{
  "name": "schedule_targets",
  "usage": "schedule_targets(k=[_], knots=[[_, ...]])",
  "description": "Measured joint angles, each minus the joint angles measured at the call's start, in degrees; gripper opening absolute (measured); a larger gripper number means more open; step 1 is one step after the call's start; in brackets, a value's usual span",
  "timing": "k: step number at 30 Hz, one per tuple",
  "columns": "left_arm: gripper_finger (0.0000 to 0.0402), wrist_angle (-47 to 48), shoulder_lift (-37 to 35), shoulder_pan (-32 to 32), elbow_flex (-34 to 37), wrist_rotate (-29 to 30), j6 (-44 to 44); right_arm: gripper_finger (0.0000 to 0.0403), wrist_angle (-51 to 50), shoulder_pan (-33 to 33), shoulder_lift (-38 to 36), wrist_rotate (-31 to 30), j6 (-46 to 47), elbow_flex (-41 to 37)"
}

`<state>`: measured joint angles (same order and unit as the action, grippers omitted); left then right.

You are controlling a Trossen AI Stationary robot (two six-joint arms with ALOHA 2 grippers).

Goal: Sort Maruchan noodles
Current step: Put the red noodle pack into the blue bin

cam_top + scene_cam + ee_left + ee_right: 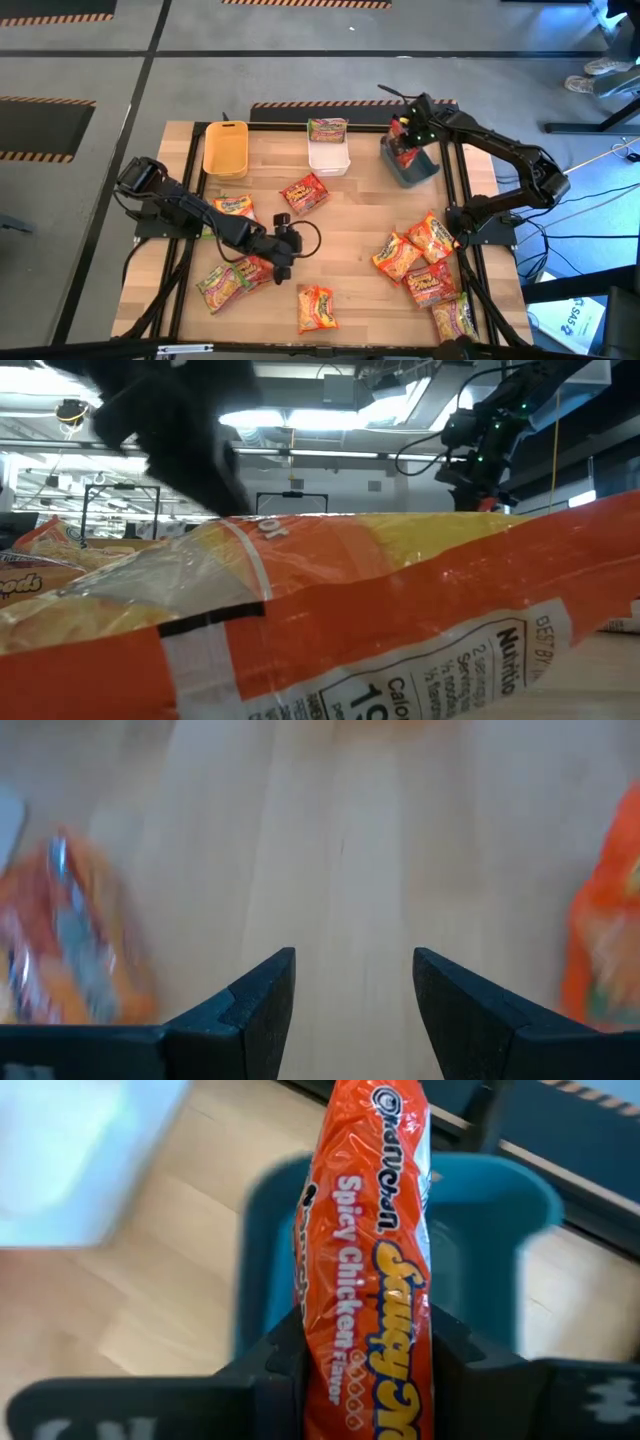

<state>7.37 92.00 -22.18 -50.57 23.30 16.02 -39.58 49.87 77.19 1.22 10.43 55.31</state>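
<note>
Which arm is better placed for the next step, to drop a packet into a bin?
The right. Its tool is shut on a red glossy plastic noodle packet directly above the dark grey plastic bin. The left tool is open and empty over bare wooden table.

Near packet (330, 620) hides low view.

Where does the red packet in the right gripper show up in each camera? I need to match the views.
High view: the red packet is at the right gripper, above the dark grey bin at the table's far right.
Low view: only a red sliver shows under the right arm, upper right.
Left wrist view: not in it.
Right wrist view: fills the centre, clamped between the fingers.
Shared landmark: the dark grey bin.
</note>
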Motion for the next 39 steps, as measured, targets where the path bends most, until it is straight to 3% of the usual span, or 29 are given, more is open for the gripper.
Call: schedule_targets(k=[6, 10, 15, 23, 26, 32, 39], knots=[[0.0198, -15.33, 2.53, 4.61, 0.0, -0.59, -6.15, 0.0102, -0.59, 0.04, -2.74, -2.26, -4.12, -0.02], [0.0198, -17.21, 4.39, 12.35, -2.71, -1.66, -4.5, 0.0102, -0.15, 0.02, -3.66, -4.77, -6.64, -0.02], [0.0198, -16.97, 8.39, 22.97, -11.06, -9.26, -6.0, 0.0102, 0.21, 0.08, -3.68, -9.22, -9.84, -0.02], [0.0198, -16.76, 23.36, 32.99, -28.61, -18.6, -9.12, 0.0102, -1.67, 0.04, -3.65, -9.18, -10.55, -0.02], [0.0198, -16.17, 29.78, 35.03, -36.75, -20.2, -9.64, 0.0102, -3.45, -0.02, -3.65, -8.58, -10.52, 0.0], [0.0198, -13.66, 41.66, 38.9, -50.89, -21.4, -9.76, 0.0102, -5.08, -0.02, -3.63, -1.4, -10.06, 0.0], [0.0198, -10.19, 47.89, 41.88, -59.29, -21.12, -9.1, 0.0102, -8.04, -1.33, -3.63, -0.17, -9.0, -0.5]])
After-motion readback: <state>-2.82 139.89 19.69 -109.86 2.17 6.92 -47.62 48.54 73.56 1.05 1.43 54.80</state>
